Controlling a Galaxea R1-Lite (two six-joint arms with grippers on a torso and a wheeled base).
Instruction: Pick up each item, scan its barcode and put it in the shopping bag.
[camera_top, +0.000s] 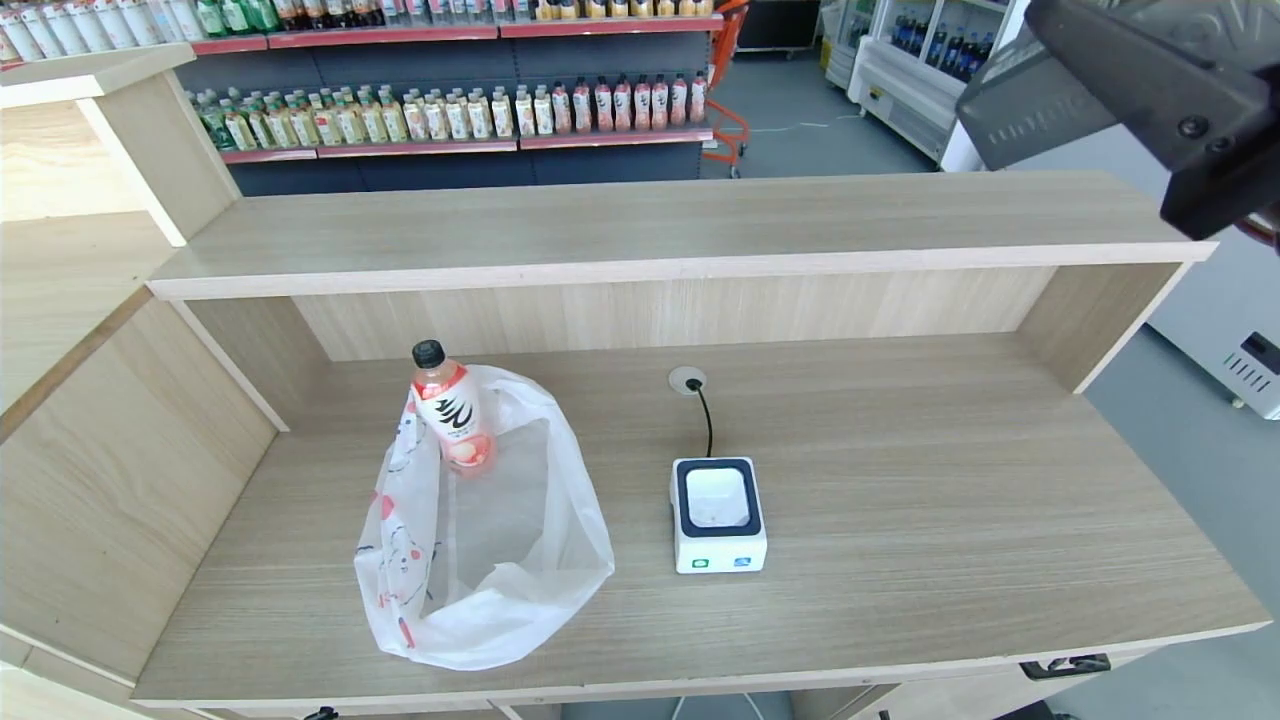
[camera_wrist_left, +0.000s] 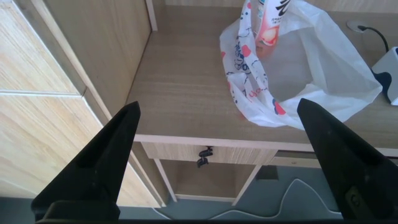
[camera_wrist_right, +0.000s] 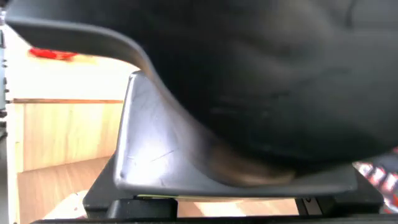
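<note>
A peach drink bottle (camera_top: 452, 415) with a black cap stands nearly upright at the far end of the white shopping bag (camera_top: 500, 540); its lower part shows through the plastic. The bag, printed with red cartoon figures, lies open on the wooden counter (camera_top: 900, 500). To its right sits the white barcode scanner (camera_top: 717, 512) with a dark-framed window and a black cable (camera_top: 703, 410). My left gripper (camera_wrist_left: 217, 106) hangs open above and in front of the counter's front edge, facing the bag (camera_wrist_left: 323, 68) and bottle (camera_wrist_left: 270, 28). My right arm (camera_top: 1150, 90) is raised at the upper right, near the head camera.
A raised ledge (camera_top: 680, 225) runs along the counter's back, with wooden side walls left (camera_top: 110, 480) and right. Drawer handles (camera_wrist_left: 203, 155) sit under the front edge. Store shelves of bottles (camera_top: 450, 110) stand beyond. A dark blurred shape (camera_wrist_right: 249, 74) lies close to the right wrist camera.
</note>
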